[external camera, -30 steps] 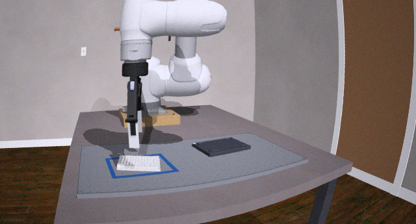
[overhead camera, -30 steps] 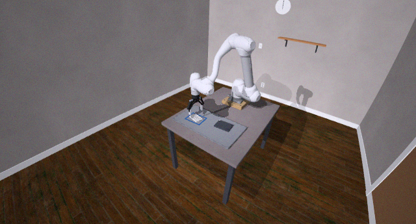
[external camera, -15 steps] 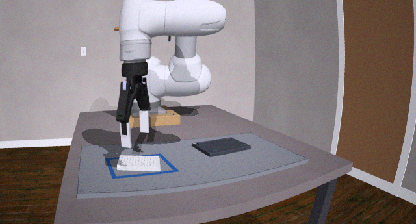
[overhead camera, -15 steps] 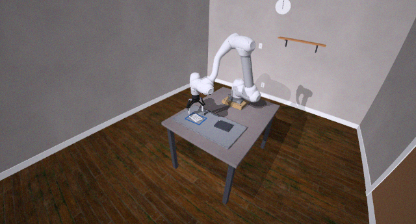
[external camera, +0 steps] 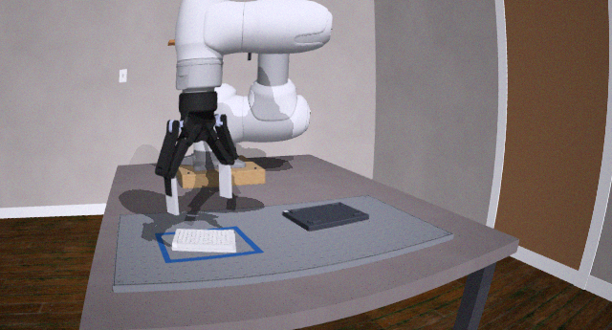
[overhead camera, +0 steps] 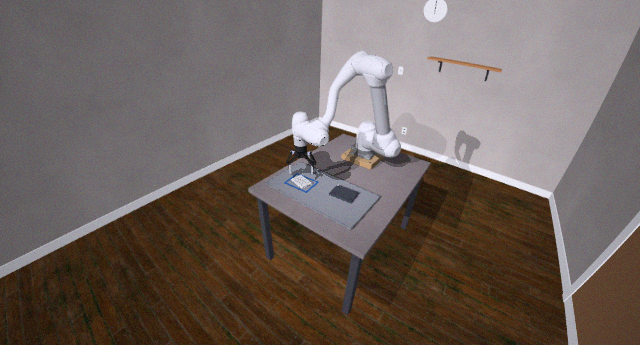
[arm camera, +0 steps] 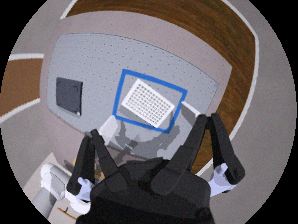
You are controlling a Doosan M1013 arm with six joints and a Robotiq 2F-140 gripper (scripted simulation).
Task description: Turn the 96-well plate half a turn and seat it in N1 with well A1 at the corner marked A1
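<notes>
Spread wide and holding nothing, gripper [external camera: 198, 196] above 96-well plate [external camera: 205, 240], inside taped outline B1 [external camera: 249, 241], nest N1 [external camera: 325, 215] apart.

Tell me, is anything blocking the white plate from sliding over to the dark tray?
Nothing visible does. The white plate lies inside the blue taped outline, and only bare grey mat shows between it and the dark nest. The open gripper hangs above, holding nothing.
</notes>
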